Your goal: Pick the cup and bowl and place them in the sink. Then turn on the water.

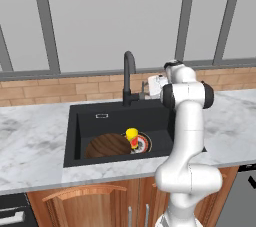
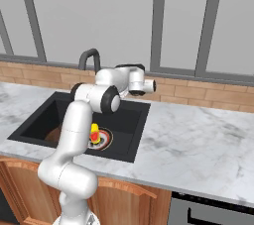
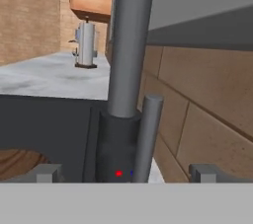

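The hand (image 3: 126,173) stood fully open and held nothing, its fingertips (image 3: 47,173) on either side of the black gooseneck faucet (image 3: 129,45) and its thin upright lever (image 3: 148,134). Below the hand, in the matte black rectangular sink (image 1: 85,116), lay the wide dark brown wooden bowl (image 1: 107,146), with the small yellow cylindrical cup (image 1: 132,136) just beside it by the drain.
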